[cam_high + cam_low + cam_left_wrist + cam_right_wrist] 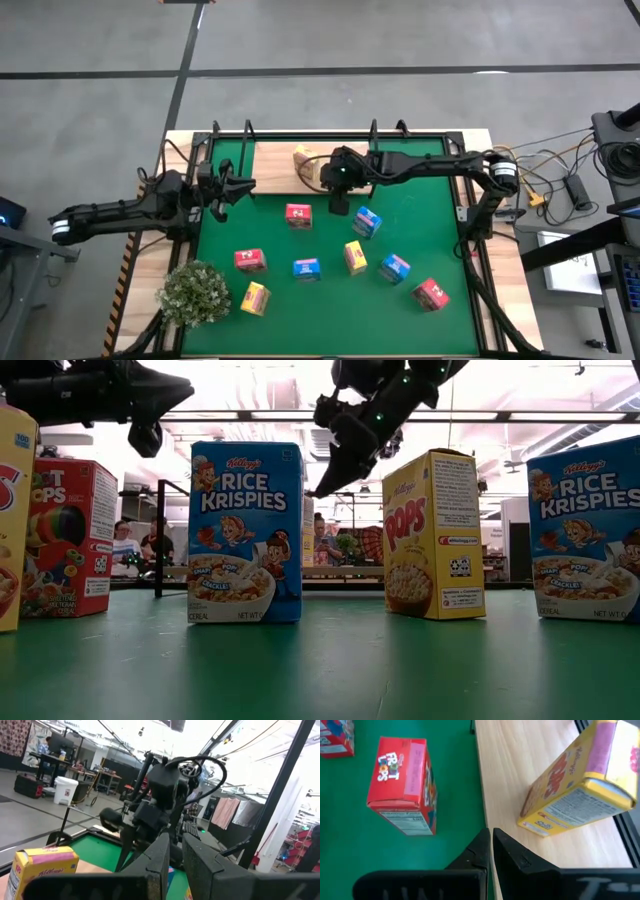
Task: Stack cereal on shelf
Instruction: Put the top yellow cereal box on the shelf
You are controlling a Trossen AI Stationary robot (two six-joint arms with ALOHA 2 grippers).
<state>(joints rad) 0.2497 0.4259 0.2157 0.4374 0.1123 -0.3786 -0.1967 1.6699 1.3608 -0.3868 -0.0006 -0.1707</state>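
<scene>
The right gripper (339,207) hangs above the front edge of the shelf (275,168), at the far side of the green mat (420,230); its fingers (485,852) are pressed together and hold nothing. 1 yellow carton (580,782) stands on the shelf board, just beside that gripper. 1 red Froot Loops carton (402,785) stands on the mat close to the shelf's front edge. The other cartons are scattered over the mat: 2 more red (250,260), 3 blue (306,268) and 2 yellow (355,256), all upright and apart from one another. The left gripper (243,188) is held above the mat's left side, near the shelf's left end, empty, its fingers (200,865) nearly closed with only a narrow gap. A plant (195,293) stands at the mat's near left corner.
</scene>
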